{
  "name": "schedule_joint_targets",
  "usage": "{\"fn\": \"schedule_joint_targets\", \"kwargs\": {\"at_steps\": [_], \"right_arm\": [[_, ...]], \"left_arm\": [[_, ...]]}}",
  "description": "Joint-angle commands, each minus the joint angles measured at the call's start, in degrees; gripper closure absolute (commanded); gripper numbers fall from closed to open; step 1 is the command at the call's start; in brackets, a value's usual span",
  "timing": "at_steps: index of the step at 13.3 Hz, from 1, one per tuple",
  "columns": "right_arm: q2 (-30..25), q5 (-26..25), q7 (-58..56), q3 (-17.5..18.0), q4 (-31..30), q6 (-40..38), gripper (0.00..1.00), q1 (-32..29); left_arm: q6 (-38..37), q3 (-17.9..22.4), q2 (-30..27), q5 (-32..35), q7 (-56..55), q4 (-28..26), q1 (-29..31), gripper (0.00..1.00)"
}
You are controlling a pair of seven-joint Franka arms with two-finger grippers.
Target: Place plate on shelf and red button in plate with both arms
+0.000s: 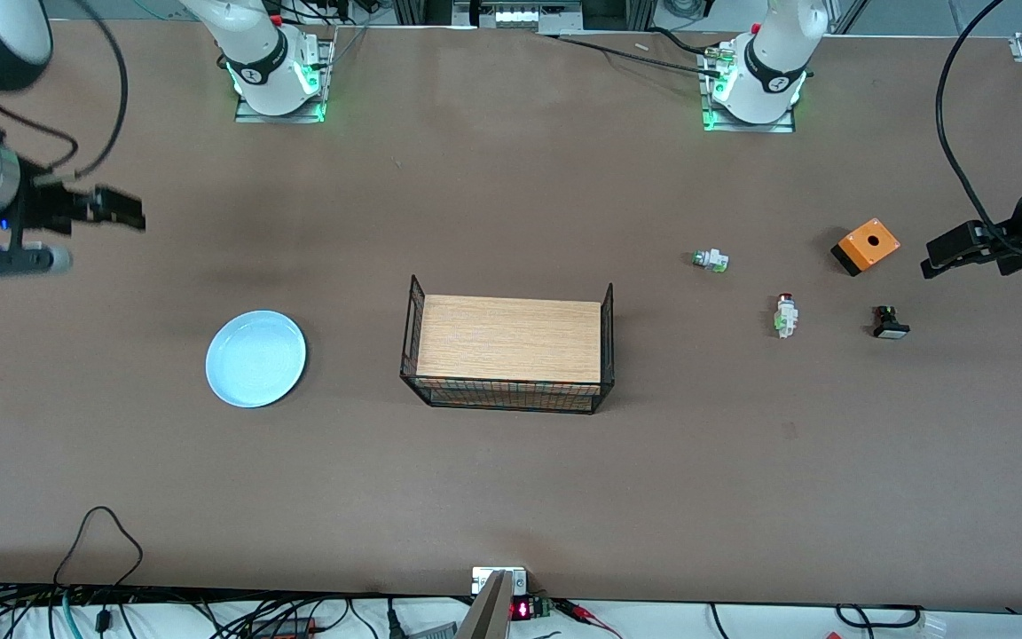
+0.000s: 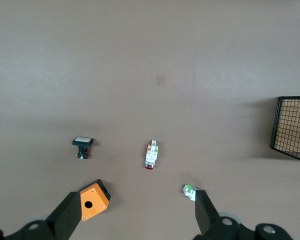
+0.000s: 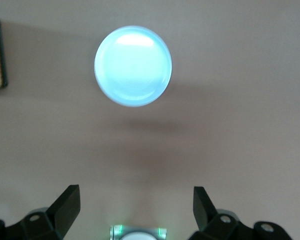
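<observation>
Plate (image 1: 255, 358) flat on the table toward the right arm's end, level with the wire basket (image 1: 508, 351) and well apart from it at its 9 o'clock in the front view. Nothing on it, nothing touching it.

Red button (image 1: 785, 315) lies on its side toward the left arm's end, red cap pointing to 12 in the front view. Around it: white part with no red cap (image 1: 711, 260) at about 10 o'clock, black part with white square cap (image 1: 890, 323) at 3, orange box (image 1: 866, 246) at about 1–2. All apart from each other.

Progress, as I read it: nothing done yet. Neither item is grasped, basket's wooden floor is bare. Both picks and both placements are left.

Right gripper (image 1: 107, 210) is up in the air over bare table at the right arm's end, plate at roughly 5 o'clock from it in the front view. In the right wrist view its fingers (image 3: 67, 206) are spread wide, nothing between them, touching nothing.

Left gripper (image 1: 950, 253) hangs over the table edge area at the left arm's end, just past the orange box. Fingers (image 2: 204, 212) wide apart in the left wrist view, empty; the orange box and white part only show in line with them, far below.
</observation>
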Motion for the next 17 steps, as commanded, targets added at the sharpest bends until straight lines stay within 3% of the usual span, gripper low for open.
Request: {"fn": "schedule_joint_targets", "kwargs": {"at_steps": [1,3,8,14,17], "right_arm": [[6.19,0.10,-0.10,-0.24,2.55,2.92,0.00,-2.80],[9.88,-0.08,-0.28,-0.50,5.37,3.36,0.00,-3.42],[14.98,-0.08,0.68,-0.85,5.91,6.60,0.00,-4.39],[28.07,0.18,-1.07,-1.30,5.91,21.44,0.00,-7.29],[31.95,0.18,-2.66,-1.03,5.91,26.37,0.00,-6.77]], "left_arm": [[-0.34,-0.01,-1.30,0.01,0.09,-0.94,0.20,0.00],[-0.34,0.00,-1.30,0.01,0.09,-0.94,0.20,0.00],[-0.52,-0.18,-0.95,0.01,-0.17,-0.94,0.20,0.00],[-2.01,-0.36,-0.25,0.18,0.18,-0.94,0.02,0.00],[-3.15,-0.18,1.50,0.10,-0.26,-0.94,0.11,0.00]]}}
